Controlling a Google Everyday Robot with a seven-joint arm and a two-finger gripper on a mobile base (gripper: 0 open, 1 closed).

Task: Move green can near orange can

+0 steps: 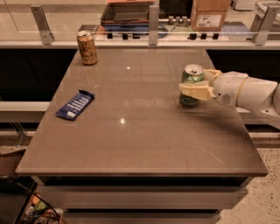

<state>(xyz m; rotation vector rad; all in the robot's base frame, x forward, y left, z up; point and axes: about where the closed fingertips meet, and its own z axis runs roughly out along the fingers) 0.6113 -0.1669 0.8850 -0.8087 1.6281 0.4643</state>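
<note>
The green can (pixel 190 75) stands upright on the right side of the brown table (pixel 144 140). My gripper (pixel 193 82) reaches in from the right on a white arm, and its pale fingers (pixel 195 90) are closed around the can's body. The can's base looks to be at the table top. The orange can (pixel 87 47) stands upright at the far left corner of the table, well away from the green can.
A blue snack bar (pixel 75 104) lies flat on the left side of the table. A glass rail with metal posts (pixel 153 19) runs behind the far edge. A tray (pixel 127 12) and a cardboard box (pixel 210 14) stand beyond it.
</note>
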